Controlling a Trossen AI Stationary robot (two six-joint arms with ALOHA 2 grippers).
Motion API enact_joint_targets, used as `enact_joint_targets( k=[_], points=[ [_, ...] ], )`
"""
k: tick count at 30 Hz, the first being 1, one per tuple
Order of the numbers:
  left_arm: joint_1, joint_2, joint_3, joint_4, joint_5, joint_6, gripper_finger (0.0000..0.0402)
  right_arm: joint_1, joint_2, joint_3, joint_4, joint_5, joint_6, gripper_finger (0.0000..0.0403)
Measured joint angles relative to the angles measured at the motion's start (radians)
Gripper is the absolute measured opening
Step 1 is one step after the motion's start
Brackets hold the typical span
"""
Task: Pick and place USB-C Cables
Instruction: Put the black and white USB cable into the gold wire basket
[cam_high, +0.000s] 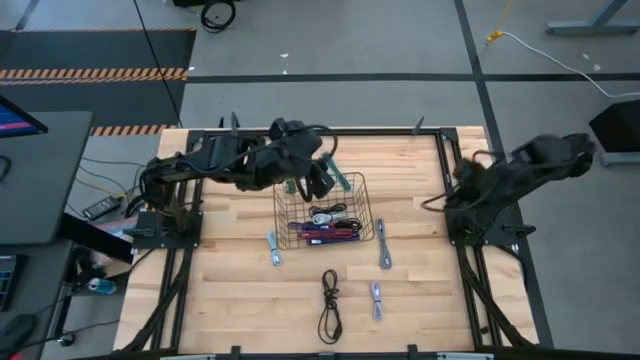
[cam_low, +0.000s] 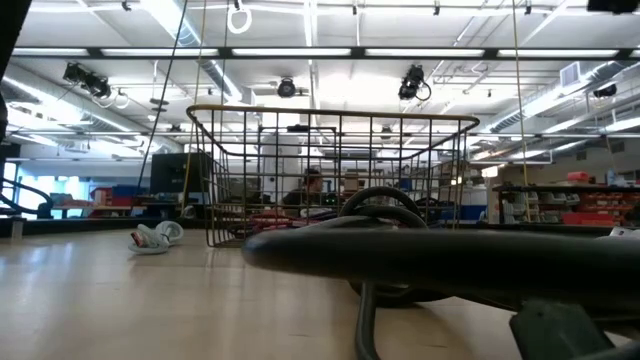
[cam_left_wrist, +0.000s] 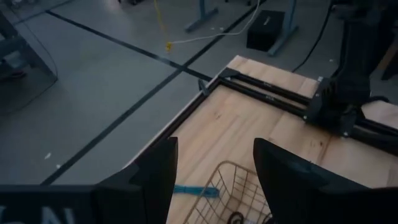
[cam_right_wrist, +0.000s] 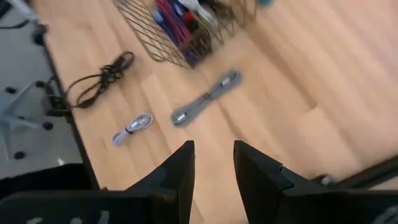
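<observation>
1. Your left gripper (cam_high: 318, 178) hangs spread and empty over the basket (cam_high: 362, 186) rim (drop spot); several cables (cam_high: 330, 225) already lie inside.
2. Four cables wait on the table (cam_high: 230, 290); the grey one (cam_right_wrist: 206, 98) is nearest your right gripper (cam_right_wrist: 213, 163), which is moving with its fingers apart.

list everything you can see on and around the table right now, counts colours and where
wire basket: 1, dark mesh, table centre
cables in basket: several, black, purple, magenta and pale, piled at its near side; count unclear
teal cable: 1, just outside the basket's far rim
blue-grey cables: 3, on bare wood, one left of the basket, one right of it, one nearer the front
black cable: 1, long loose bundle, front centre
left pincer: open, above the basket's far rim
right pincer: open, raised at the table's right side
</observation>
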Motion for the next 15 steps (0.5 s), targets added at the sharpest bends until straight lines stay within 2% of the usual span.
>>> enact_joint_targets(
  k=[5, 10, 15],
  points=[
    [-0.036, 0.000, 0.000, -0.082, -0.033, -0.007, 0.0215, 0.000, 0.006, -0.210, 0.178, -0.029, 0.160, 0.0117],
    [-0.066, 0.000, 0.000, -0.235, -0.064, -0.038, 0.0215, 0.000, 0.064, -0.411, 0.509, -0.032, 0.274, 0.0117],
    [-0.095, -0.008, 0.000, -0.382, -0.074, -0.098, 0.0215, -0.001, 0.161, -0.543, 0.803, -0.033, 0.368, 0.0117]
  ],
)
